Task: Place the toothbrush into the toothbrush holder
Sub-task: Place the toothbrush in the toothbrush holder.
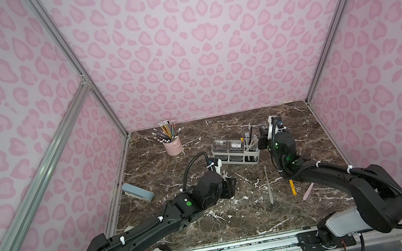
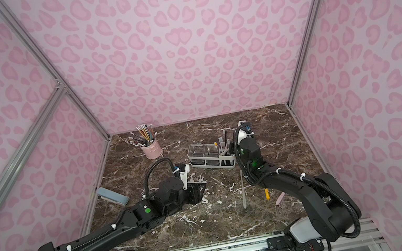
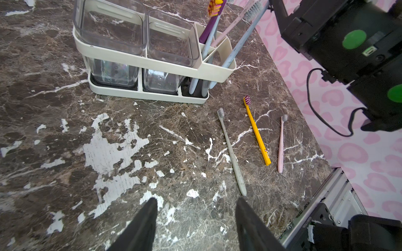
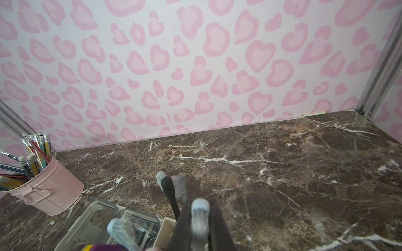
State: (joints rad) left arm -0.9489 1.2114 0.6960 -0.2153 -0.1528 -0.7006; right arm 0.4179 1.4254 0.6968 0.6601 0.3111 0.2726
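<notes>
Hidden in top views, right fingers (image 4: pixel 212 219) clamp toothbrush (image 4: pixel 200 214) in right wrist view; left fingers (image 3: pixel 244 215) apart.

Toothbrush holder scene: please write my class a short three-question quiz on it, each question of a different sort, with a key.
1. Multiple choice: how many toothbrushes lie flat on the table? A two; B three; C five.
2. True or false: the right gripper is shut on a blue toothbrush that stands in the toothbrush holder.
3. Fill in: between the grey toothbrush and the pink toothbrush lies a ____ one.
Key: 1 B; 2 true; 3 yellow toothbrush.
</notes>
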